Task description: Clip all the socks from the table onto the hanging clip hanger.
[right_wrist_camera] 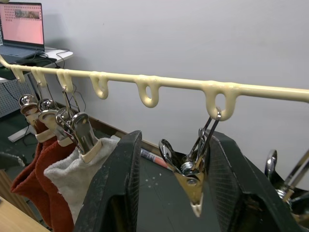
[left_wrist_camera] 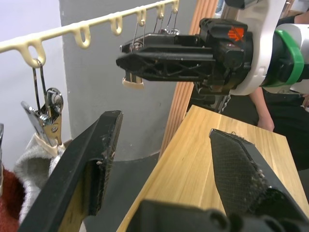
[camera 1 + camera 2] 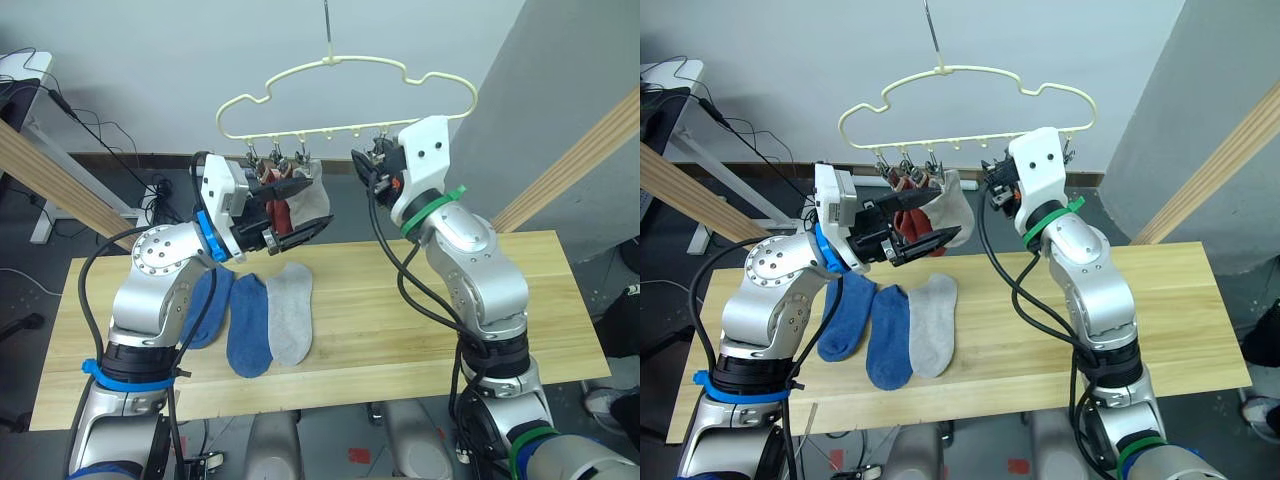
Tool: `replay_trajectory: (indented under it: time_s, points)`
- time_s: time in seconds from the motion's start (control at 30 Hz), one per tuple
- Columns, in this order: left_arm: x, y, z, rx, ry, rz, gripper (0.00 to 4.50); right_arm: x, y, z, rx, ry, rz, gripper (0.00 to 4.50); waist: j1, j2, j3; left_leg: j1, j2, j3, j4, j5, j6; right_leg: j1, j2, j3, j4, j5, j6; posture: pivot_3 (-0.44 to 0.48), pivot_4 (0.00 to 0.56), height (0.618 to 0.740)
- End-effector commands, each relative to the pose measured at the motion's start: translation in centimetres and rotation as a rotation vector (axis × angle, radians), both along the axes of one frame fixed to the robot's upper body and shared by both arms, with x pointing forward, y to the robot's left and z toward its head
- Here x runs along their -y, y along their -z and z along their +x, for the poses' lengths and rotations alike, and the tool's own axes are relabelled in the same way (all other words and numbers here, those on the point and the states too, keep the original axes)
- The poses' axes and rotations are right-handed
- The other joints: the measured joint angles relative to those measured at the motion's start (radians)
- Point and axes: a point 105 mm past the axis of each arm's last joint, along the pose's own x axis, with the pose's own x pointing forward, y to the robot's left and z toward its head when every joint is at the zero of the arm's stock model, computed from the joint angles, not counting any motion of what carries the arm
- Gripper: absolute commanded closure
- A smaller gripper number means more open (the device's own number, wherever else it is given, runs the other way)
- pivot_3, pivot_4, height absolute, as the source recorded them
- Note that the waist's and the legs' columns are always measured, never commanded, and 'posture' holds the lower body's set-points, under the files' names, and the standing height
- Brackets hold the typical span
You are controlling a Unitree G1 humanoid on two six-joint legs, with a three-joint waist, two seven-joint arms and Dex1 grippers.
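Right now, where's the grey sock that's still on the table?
In the left eye view, the grey sock lies flat on the table, left of centre, beside two blue socks below the left gripper.

Both head views look forward and down onto the table (image 3: 420,300); both wrist views face the clip hanger (image 1: 149,84) closely.
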Motion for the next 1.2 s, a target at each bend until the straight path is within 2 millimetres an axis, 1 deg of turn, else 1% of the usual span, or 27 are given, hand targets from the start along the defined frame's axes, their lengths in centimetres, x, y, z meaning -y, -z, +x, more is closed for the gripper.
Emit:
replay_trajectory:
  time_s: [0.03,0.17,0.23,0.3,0.37,0.43,0.57,0.6,0.7,0.77,0.83,0.9,1.03,1.07,1.13,1.17,1.2]
  points:
    - [0.3,-0.2,-0.6,0.025,0.013,0.004,1.25,-0.2,-1.7,-0.6,0.065,-0.015,0.035,2.55,0.000,0.000,0.000,0.000,0.000,0.000,0.000,0.000,0.000,0.000,0.000,0.000,0.000,0.000,0.000,-0.106,0.354,0.740]
    - [0.3,-0.1,-0.6,0.018,0.009,0.002,1.25,-0.1,-1.7,-0.5,0.065,-0.011,0.040,2.55,0.000,0.000,0.000,0.000,0.000,0.000,0.000,0.000,0.000,0.000,0.000,0.000,0.000,0.000,0.000,-0.108,0.354,0.740]
    - [0.2,0.1,-0.5,0.011,0.001,0.000,1.25,0.0,-1.6,-0.5,0.062,-0.008,0.046,2.95,0.000,0.000,0.000,0.000,0.000,0.000,0.000,0.000,0.000,0.000,0.000,0.000,0.000,0.000,0.000,-0.109,0.355,0.740]
    - [0.2,0.3,-0.4,0.007,-0.012,-0.001,1.25,0.0,-1.7,-0.5,0.060,-0.005,0.051,3.47,0.000,0.000,0.000,0.000,0.000,0.000,0.000,0.000,0.000,0.000,0.000,0.000,0.000,0.000,0.000,-0.109,0.355,0.740]
    - [0.0,1.0,-0.2,-0.016,-0.056,-0.006,1.25,0.0,-1.7,-0.5,0.061,-0.008,0.054,4.10,0.000,0.000,0.000,0.000,0.000,0.000,0.000,0.000,0.000,0.000,0.000,0.000,0.000,0.000,0.000,-0.109,0.355,0.740]
    - [-0.2,2.2,-0.1,-0.070,-0.095,-0.001,1.25,0.0,-1.7,-0.5,0.060,-0.011,0.057,4.48,-0.002,0.000,0.000,0.000,0.000,0.000,0.000,0.000,0.000,0.000,0.000,0.000,0.000,0.000,0.000,-0.109,0.355,0.740]
    - [-0.1,5.0,-1.2,-0.121,-0.142,0.044,1.25,-0.1,-1.7,-0.5,0.061,-0.014,0.057,4.48,-0.001,0.000,0.000,0.000,0.000,0.000,0.000,0.000,0.000,-0.001,0.000,0.000,0.000,0.000,0.000,-0.109,0.354,0.740]
    - [-0.2,5.8,-1.2,-0.138,-0.176,0.056,1.25,-0.1,-1.7,-0.5,0.061,-0.015,0.056,4.48,-0.001,0.000,0.000,0.000,0.000,0.000,-0.001,0.000,0.000,-0.001,0.000,0.000,0.000,0.000,0.000,-0.109,0.354,0.740]
    - [-0.9,8.5,-1.3,-0.218,-0.306,0.069,0.68,-0.1,-1.7,-0.5,0.061,-0.017,0.055,4.50,-0.001,0.000,0.000,0.000,0.000,0.000,-0.001,0.000,0.000,-0.001,0.000,0.000,0.000,0.000,0.000,-0.112,0.355,0.740]
    - [-1.1,10.1,-1.6,-0.248,-0.371,0.081,0.05,-0.2,-1.7,-0.5,0.060,-0.020,0.052,4.50,-0.001,0.000,0.000,0.000,0.000,0.001,0.000,0.000,0.000,-0.001,0.000,0.001,0.000,0.000,0.000,-0.113,0.355,0.740]
    - [-1.8,12.0,-1.2,-0.275,-0.514,0.076,0.02,-0.2,-1.6,-0.5,0.058,-0.025,0.046,4.50,-0.001,0.000,0.000,0.000,0.000,0.000,0.000,0.000,0.000,-0.001,0.000,0.000,0.001,0.000,0.000,-0.115,0.353,0.740]
    - [-2.1,13.4,-1.0,-0.308,-0.603,0.068,0.02,-0.3,-1.5,-0.5,0.056,-0.027,0.044,4.50,-0.001,0.000,0.000,0.000,0.000,0.001,0.000,0.000,0.000,-0.001,0.000,0.000,0.001,0.000,0.000,-0.115,0.353,0.740]
    - [-1.5,14.8,-1.0,-0.321,-0.637,0.068,0.02,-0.3,-1.4,-0.5,0.052,-0.032,0.040,4.50,-0.001,0.000,0.000,0.000,0.000,0.000,0.000,0.000,0.000,-0.001,0.000,0.000,0.001,0.000,-0.001,-0.120,0.352,0.740]
    - [-1.9,15.2,-0.8,-0.338,-0.678,0.062,0.02,-0.4,-1.4,-0.5,0.051,-0.034,0.038,4.50,-0.001,0.000,0.000,0.000,0.000,0.000,0.000,0.000,0.000,-0.001,0.000,0.000,0.001,0.000,-0.001,-0.126,0.351,0.740]
    - [-2.4,17.0,-0.7,-0.430,-0.736,0.063,0.02,-0.4,-1.3,-0.5,0.048,-0.037,0.035,4.50,-0.001,0.000,0.000,0.000,0.000,0.001,0.000,0.000,0.000,-0.001,0.000,0.000,0.001,0.000,-0.001,-0.126,0.351,0.740]
    - [-2.5,17.5,-0.7,-0.454,-0.749,0.064,0.02,-0.4,-1.3,-0.5,0.048,-0.037,0.034,4.50,-0.001,0.000,0.000,0.000,0.000,0.001,0.000,0.000,0.000,-0.001,0.000,0.000,0.001,0.000,-0.001,-0.126,0.351,0.740]
    - [-2.0,17.7,-0.8,-0.444,-0.716,0.088,0.02,-0.5,-1.3,-0.6,0.048,-0.038,0.033,4.50,-0.002,0.000,0.000,0.000,0.000,0.001,0.000,0.000,0.000,-0.001,0.000,0.000,0.001,0.000,-0.001,-0.138,0.350,0.740]
